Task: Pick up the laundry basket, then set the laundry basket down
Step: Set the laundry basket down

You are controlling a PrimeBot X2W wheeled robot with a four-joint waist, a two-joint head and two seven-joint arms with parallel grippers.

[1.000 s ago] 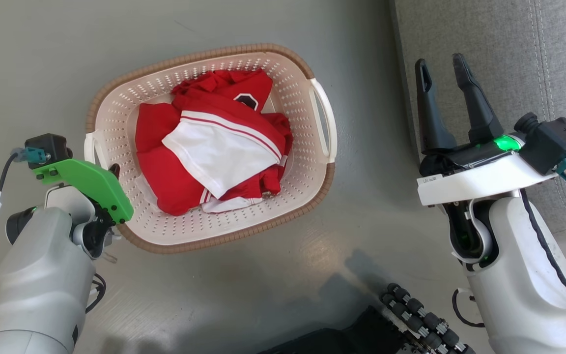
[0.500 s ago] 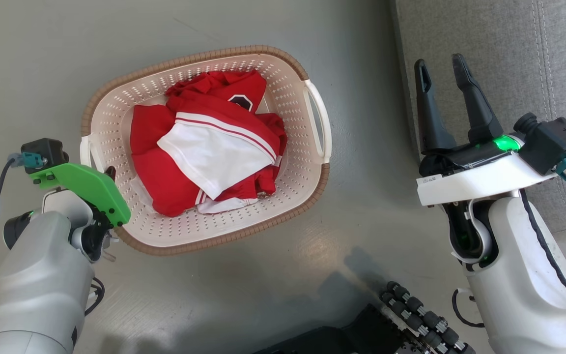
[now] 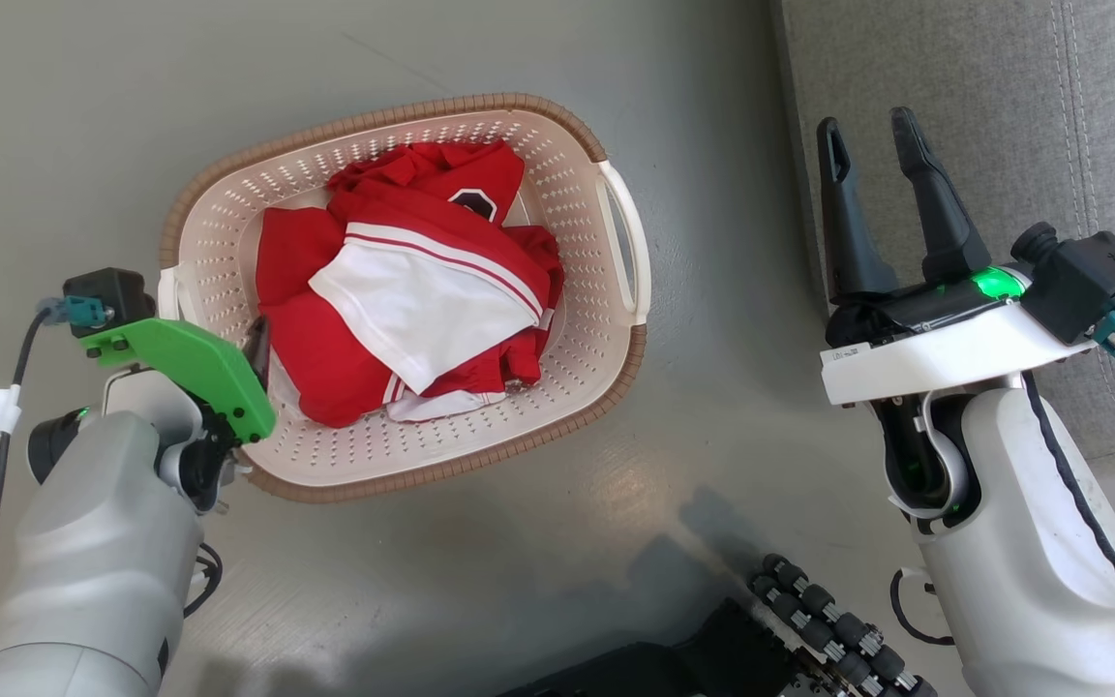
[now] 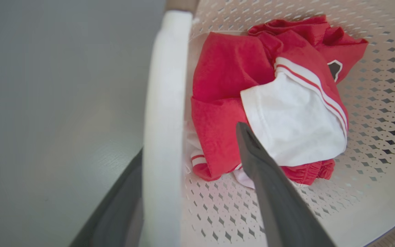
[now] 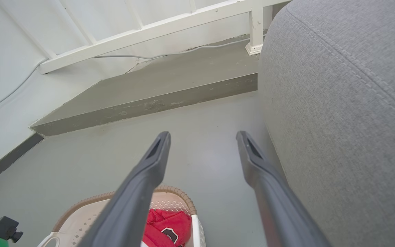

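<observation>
The left gripper (image 4: pixel 190 144) stands open astride the basket's white handle (image 4: pixel 165 103). Its inner finger (image 4: pixel 273 199) reaches inside the basket with a clear gap to the handle. Its outer finger (image 4: pixel 115 212) lies on the outside, mostly hidden behind the handle, so I cannot tell whether it touches. The jaws are not clamped and nothing is gripped. In the head view a green plate (image 3: pixel 180 363) on the wrist covers most of this gripper, and only a dark fingertip (image 3: pixel 257 348) shows just inside the basket wall.

The basket (image 3: pixel 374 450) spreads away from that gripper to its right and forward, on the grey floor (image 3: pixel 538 571). It is a rounded rectangle of cream plastic. The walls and bottom are pierced with rows of small holes, and a brown woven-look rim runs round the top. The far handle (image 3: pixel 630 242), also white, sits on the side opposite the gripper. Inside, just beyond the inner finger, lies a crumpled heap of red and white clothes (image 4: pixel 286 120) with a thin red stripe and a dark badge. It fills the middle of the basket and leaves the pierced bottom bare round it.

The right gripper (image 3: pixel 869 131) is well apart from the basket, off its far-handle side. Its fingers are spread wide and hold nothing. They point forward along the edge of a grey sofa (image 3: pixel 1003 97), which lies on their right. In the right wrist view the basket (image 5: pixel 180 193) shows low between and behind the finger bases
</observation>
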